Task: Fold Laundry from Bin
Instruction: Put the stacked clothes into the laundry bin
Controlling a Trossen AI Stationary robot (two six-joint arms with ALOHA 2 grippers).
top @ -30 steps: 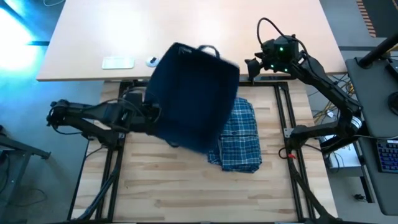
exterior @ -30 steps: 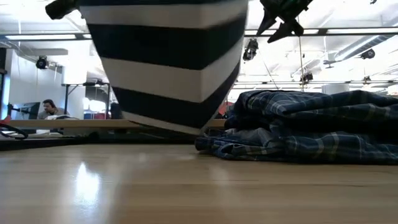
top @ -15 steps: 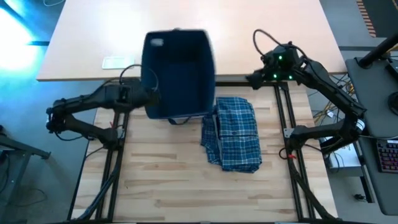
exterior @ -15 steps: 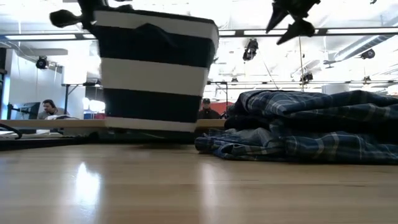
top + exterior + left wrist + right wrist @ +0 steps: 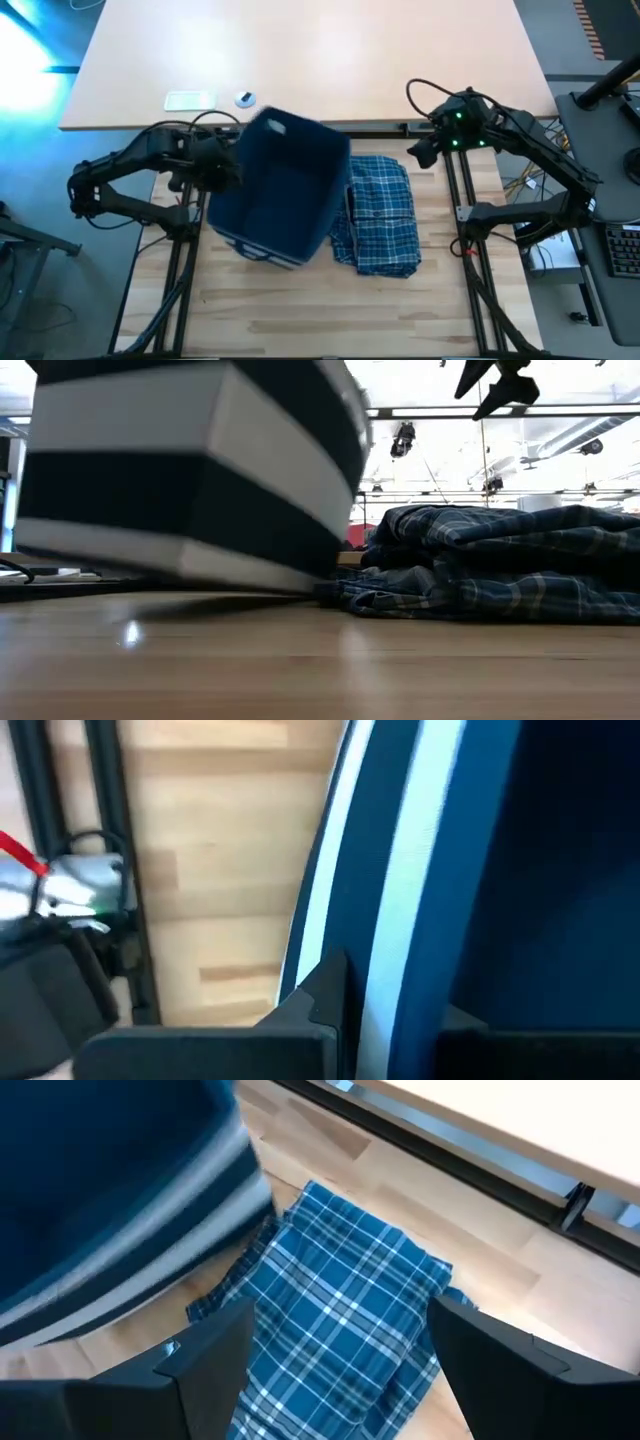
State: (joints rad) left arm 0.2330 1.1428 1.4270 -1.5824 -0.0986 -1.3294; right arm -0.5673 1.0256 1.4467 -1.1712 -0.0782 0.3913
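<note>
The bin point(image 5: 280, 190) is held tilted just above the tabletop point(image 5: 300, 310), its open mouth toward the overhead camera, its right side touching the plaid laundry point(image 5: 380, 215). The left hand point(image 5: 222, 172) is clamped shut on the bin's left rim, fingers pinching the navy fabric wall. The right hand point(image 5: 420, 155) hangs above the tabletop's far right edge with fingers spread wide, holding nothing. The near half of the tabletop lies bare wood. The bin is navy with pale stripes; the laundry is a folded, blue-and-white checked stack, lying between the bin and the right frame rail point(image 5: 455, 190).
</note>
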